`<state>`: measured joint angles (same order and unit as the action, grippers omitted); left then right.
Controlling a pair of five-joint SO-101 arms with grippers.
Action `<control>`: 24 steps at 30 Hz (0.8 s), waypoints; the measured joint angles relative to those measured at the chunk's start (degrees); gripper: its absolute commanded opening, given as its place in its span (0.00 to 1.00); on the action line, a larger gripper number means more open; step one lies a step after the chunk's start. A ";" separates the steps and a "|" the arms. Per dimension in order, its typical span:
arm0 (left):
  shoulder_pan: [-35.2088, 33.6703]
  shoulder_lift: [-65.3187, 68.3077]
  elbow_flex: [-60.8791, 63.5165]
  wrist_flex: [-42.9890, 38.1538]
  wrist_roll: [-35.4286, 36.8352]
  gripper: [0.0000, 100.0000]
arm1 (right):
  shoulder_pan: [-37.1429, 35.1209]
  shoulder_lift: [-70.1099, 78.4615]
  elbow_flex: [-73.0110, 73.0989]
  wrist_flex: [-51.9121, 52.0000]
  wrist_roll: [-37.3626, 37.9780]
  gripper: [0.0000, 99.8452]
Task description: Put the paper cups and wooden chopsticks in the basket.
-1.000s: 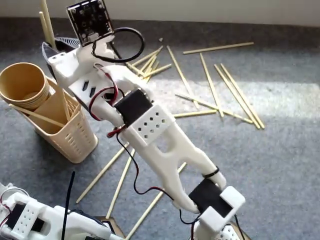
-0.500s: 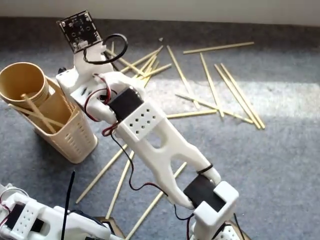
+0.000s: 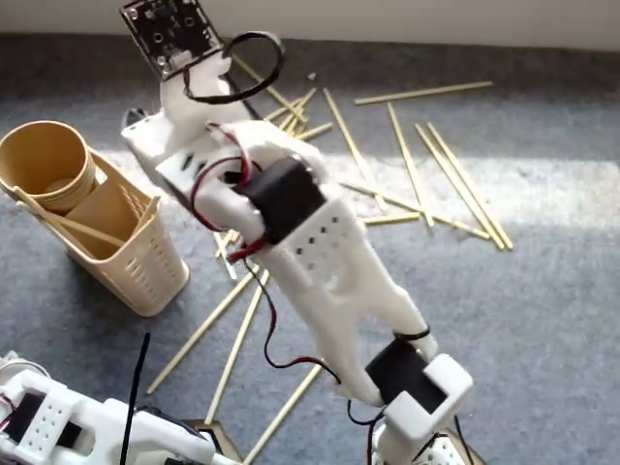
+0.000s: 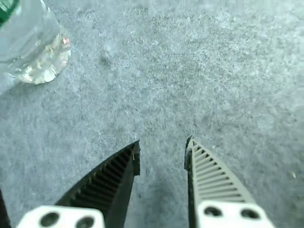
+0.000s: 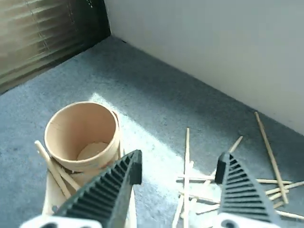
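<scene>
A cream slatted basket (image 3: 145, 271) stands at the left on the grey carpet. Stacked paper cups (image 3: 44, 160) sit in it, with wooden chopsticks (image 3: 68, 225) leaning across them. Many more chopsticks (image 3: 417, 174) lie scattered on the carpet, some beside the basket (image 3: 232, 329). In the right wrist view my right gripper (image 5: 180, 171) hangs open and empty above the carpet just beside the basket, with the top cup (image 5: 83, 135) and the basket's chopsticks (image 5: 52, 168) below it. My left gripper (image 4: 161, 156) is open over bare carpet.
The right arm (image 3: 320, 262) stretches from the lower right across the loose sticks. The left arm's base (image 3: 58, 426) sits at the bottom left. A clear bottle (image 4: 28, 47) stands near the left gripper. A wall (image 5: 213, 42) runs behind the chopsticks.
The right gripper held chopsticks upright over the basket, let them fall in, then swung a little to the right away from it. The left arm stayed still.
</scene>
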<state>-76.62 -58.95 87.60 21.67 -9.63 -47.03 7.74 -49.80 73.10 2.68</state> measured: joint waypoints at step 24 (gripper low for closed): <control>42.99 14.95 -96.00 76.57 1.32 0.37 | 43.69 -36.57 59.16 13.45 16.53 0.06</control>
<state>-33.63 -44.00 -8.40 98.24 -8.31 -3.34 -28.84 9.36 86.55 19.21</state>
